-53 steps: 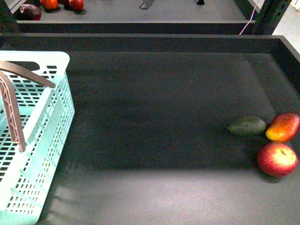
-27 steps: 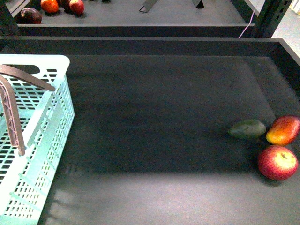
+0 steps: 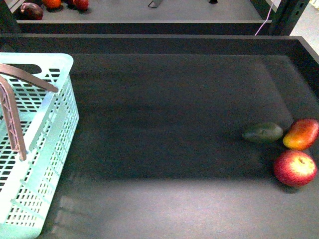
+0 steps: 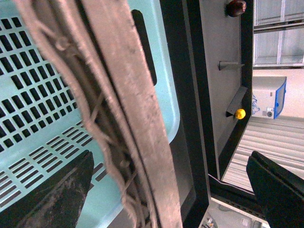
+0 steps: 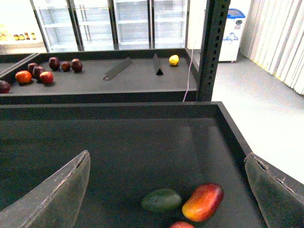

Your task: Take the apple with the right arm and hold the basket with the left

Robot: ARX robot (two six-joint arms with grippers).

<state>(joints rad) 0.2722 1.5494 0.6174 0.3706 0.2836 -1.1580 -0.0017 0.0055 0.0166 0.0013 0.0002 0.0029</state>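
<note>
**Only our view has shifted; fruit and basket stay put**

Since half a second ago our front view has shifted a little, so the far wall of the tray (image 3: pixel 169 44) sits higher in it. The fruit and basket keep their places.

The apple (image 3: pixel 295 168) lies on the tray floor at our far right, near the right wall. Just beyond it are the red-orange fruit (image 3: pixel 301 134) and the green fruit (image 3: pixel 262 133), side by side. We cannot tell whether the apple touches the red-orange one.

The basket (image 3: pixel 55 104) stands at our far left, well apart from the fruit, with a brown handle (image 3: pixel 12 119) curving over its open top.

Our left gripper (image 4: pixel 170 156) hangs above the basket with its fingers spread wide. The handle runs between them, seemingly ungrasped, though the close view is blurred.

Our right gripper (image 5: pixel 166 156) is also spread wide and holds nothing. It hovers over the tray with the fruit low in its wrist view, where only the apple's top edge shows.
</note>
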